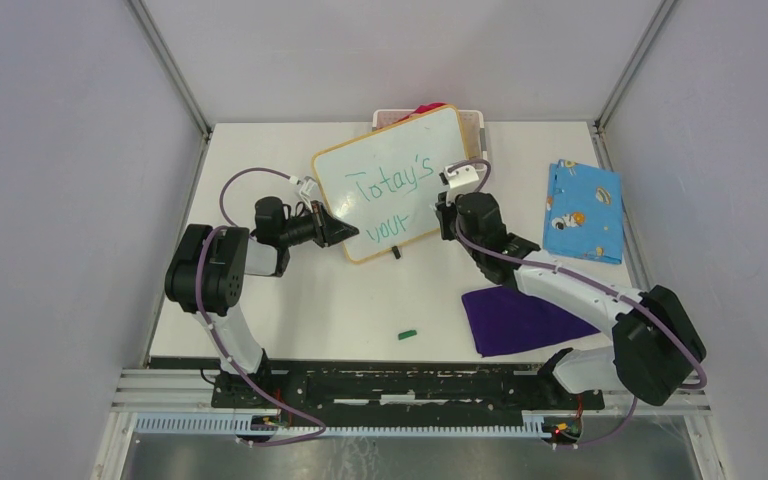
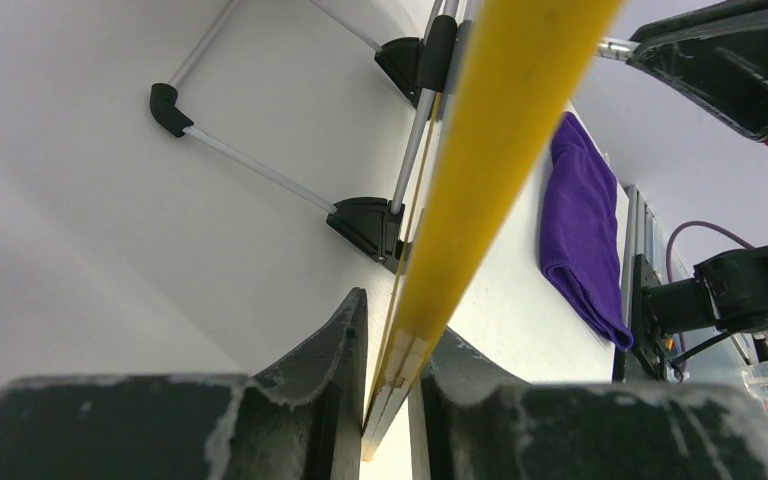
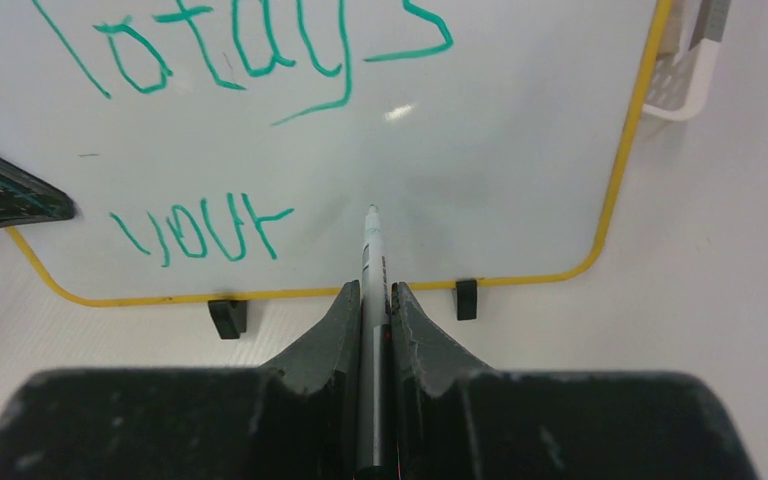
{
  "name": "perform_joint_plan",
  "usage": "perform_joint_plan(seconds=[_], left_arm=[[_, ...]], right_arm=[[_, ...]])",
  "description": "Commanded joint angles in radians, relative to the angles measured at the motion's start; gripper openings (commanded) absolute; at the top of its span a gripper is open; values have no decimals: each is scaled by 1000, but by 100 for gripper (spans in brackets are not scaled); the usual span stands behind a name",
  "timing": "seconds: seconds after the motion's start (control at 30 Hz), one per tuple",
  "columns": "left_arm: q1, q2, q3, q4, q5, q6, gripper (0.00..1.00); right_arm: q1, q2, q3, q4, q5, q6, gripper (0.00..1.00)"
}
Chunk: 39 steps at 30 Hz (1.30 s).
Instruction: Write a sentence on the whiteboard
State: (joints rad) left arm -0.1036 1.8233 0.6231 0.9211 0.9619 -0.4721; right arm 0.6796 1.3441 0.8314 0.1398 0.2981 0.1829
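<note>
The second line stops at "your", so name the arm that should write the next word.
Right. The right gripper is shut on the marker, whose tip points at bare whiteboard just past the sentence's last word. The left gripper is clamped on the whiteboard's frame, steadying it.

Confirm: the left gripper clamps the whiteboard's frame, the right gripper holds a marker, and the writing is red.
Not quite: the writing is green, not red; the right wrist view shows it. The left gripper does clamp the whiteboard frame, and the right gripper does hold the marker.
</note>
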Motion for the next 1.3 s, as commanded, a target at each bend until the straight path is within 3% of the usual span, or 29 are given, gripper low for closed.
perform_joint_plan(seconds=[0.0, 0.27, 1.27], left_arm=[[-8, 21, 8, -57, -62, 60, 25], [-8, 21, 10, -58, -62, 60, 25], [-8, 21, 11, -63, -63, 62, 25]], right_arm=[[-19, -1, -30, 89, 15, 9, 0], [-19, 11, -64, 184, -56, -18, 0], [-19, 116, 37, 119, -23, -37, 0]])
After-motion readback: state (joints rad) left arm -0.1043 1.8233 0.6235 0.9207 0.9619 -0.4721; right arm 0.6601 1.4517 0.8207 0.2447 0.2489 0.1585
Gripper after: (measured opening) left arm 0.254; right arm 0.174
